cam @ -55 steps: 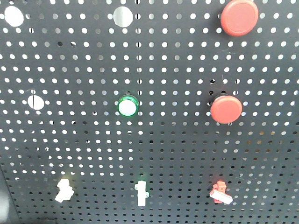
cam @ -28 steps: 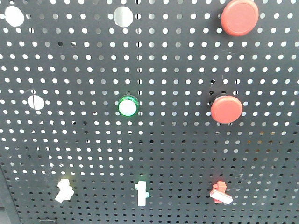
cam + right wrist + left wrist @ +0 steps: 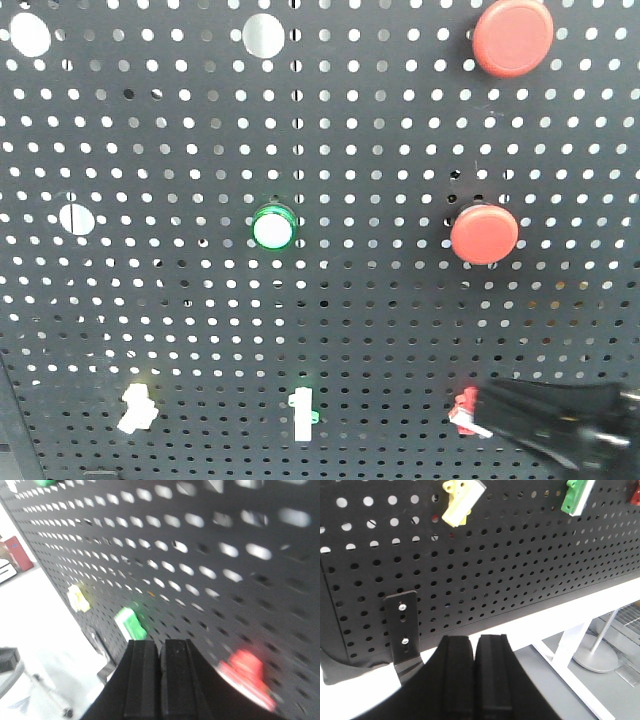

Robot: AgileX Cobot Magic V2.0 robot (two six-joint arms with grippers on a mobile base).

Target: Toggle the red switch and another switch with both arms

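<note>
red switch (image 3: 463, 410) is sitting low on the right of the black board (image 3: 380, 320) | right gripper (image 3: 160, 647) is reaching up close beside it, fingers pressed together, holding nothing | yellow switch (image 3: 135, 408) is sitting low on the left | left gripper (image 3: 475, 642) is hanging below it, squeezed closed, holding nothing | board is standing on a white table (image 3: 530, 622)

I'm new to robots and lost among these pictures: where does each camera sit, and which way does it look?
Front view: faces the pegboard squarely; the right arm shows by the red switch.
Left wrist: low, looking forward and slightly down past the shut left claw at the board's foot, the yellow switch at the top edge.
Right wrist: close, skimming along the pegboard behind the shut right claw.
Shared: all three show the green toggle.
</note>
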